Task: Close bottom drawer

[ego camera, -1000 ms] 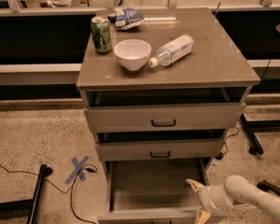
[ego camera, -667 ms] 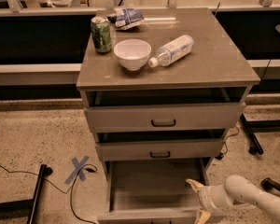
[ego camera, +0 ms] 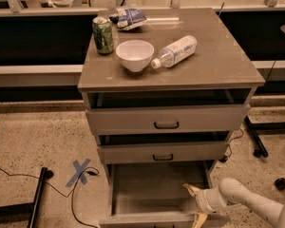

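At bottom centre, bottom drawer (ego camera: pixel 152 189), pulled far out. At lower right, gripper (ego camera: pixel 195 204), spread wide at its front right corner. May slip off the low panel, or push off-centre and jam it crooked.

The bottom drawer (ego camera: pixel 149 190) is the lowest of three grey drawers under the table's front edge. It stands pulled far out past that edge, a wide shallow tray with its bare grey floor showing and its low front panel at the bottom of the view. The gripper (ego camera: pixel 192 205) sits at its front right corner, fingers spread.
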Controlling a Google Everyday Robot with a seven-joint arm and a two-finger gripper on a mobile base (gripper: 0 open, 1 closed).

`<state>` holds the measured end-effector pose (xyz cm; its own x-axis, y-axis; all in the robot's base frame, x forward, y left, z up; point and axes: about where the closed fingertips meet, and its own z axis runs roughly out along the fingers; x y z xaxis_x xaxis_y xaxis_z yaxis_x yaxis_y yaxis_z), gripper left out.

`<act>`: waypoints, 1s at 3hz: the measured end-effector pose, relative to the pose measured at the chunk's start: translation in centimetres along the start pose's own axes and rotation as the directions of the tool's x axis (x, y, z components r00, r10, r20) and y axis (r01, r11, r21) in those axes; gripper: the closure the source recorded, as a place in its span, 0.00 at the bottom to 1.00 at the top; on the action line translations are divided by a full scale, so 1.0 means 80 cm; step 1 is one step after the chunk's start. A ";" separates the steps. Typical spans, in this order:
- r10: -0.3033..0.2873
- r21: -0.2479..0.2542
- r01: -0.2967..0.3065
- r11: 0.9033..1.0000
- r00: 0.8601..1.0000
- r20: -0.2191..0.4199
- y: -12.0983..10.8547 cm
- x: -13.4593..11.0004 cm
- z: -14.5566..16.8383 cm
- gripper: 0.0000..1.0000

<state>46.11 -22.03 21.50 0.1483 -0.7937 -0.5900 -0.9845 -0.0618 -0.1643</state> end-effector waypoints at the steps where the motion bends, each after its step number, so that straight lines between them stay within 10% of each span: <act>1: -0.018 -0.011 0.018 1.000 1.000 -0.025 -0.003 0.008 0.016 0.19; 3: -0.028 -0.008 0.027 1.000 0.999 -0.041 -0.009 0.011 0.026 0.30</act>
<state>47.13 -21.45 19.45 0.1715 -0.8156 -0.5526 -0.9808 -0.0884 -0.1739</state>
